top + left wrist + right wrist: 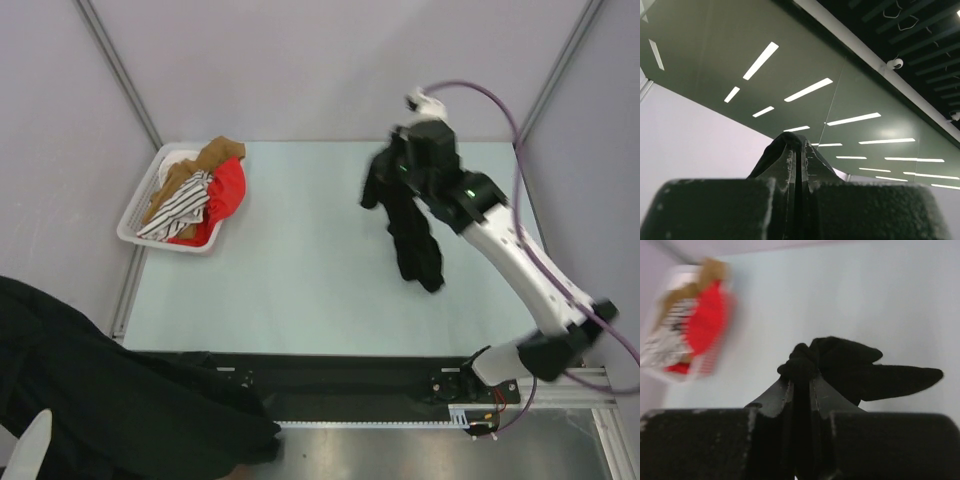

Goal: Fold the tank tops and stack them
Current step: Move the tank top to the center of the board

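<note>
The limp, light-looking black cloth tank top [412, 240] dangles over the pale table [300, 270] from the right gripper [801, 377], clamped on a bunched edge, probably better taken by its straps, while the left gripper [799, 146] sits closed on black cloth.

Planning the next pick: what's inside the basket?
A red top, a brown garment and a striped cloth piled in the basket. Anything beneath them is covered.

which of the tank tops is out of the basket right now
The black tank top, pinched in the right gripper over the table; the red one lies in the basket.
</note>
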`<state>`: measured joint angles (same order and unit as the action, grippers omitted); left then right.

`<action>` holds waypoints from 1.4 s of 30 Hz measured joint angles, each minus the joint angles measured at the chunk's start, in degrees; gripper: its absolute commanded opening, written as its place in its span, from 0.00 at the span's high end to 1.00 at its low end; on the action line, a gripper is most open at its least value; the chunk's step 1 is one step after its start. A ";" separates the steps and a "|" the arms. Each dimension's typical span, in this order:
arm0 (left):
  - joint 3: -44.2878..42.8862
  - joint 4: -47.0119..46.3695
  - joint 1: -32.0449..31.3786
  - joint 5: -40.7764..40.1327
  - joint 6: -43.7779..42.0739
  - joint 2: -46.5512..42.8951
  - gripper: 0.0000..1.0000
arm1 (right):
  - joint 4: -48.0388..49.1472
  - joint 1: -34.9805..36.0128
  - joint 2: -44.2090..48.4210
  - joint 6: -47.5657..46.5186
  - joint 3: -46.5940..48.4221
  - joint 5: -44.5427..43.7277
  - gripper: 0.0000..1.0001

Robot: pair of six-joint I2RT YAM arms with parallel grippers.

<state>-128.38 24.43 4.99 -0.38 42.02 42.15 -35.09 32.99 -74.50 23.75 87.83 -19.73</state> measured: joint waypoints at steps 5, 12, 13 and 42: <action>1.22 -0.13 -0.02 -0.39 0.50 -2.21 1.00 | 4.79 11.30 -28.22 -0.96 41.53 14.16 0.29; 8.00 0.20 -0.02 2.23 1.81 -0.96 1.00 | 15.91 6.73 -27.23 4.90 43.04 27.80 0.00; 9.18 0.11 -0.02 2.75 2.12 -0.52 1.00 | 17.33 5.14 -24.79 5.42 38.58 28.28 0.00; 40.19 -18.43 -41.88 -4.63 1.49 28.79 1.00 | 13.62 -10.10 13.22 0.66 -21.59 25.18 0.12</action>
<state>-88.18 6.00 -36.88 -5.02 43.51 70.94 -21.47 22.90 -61.28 24.40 66.24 5.45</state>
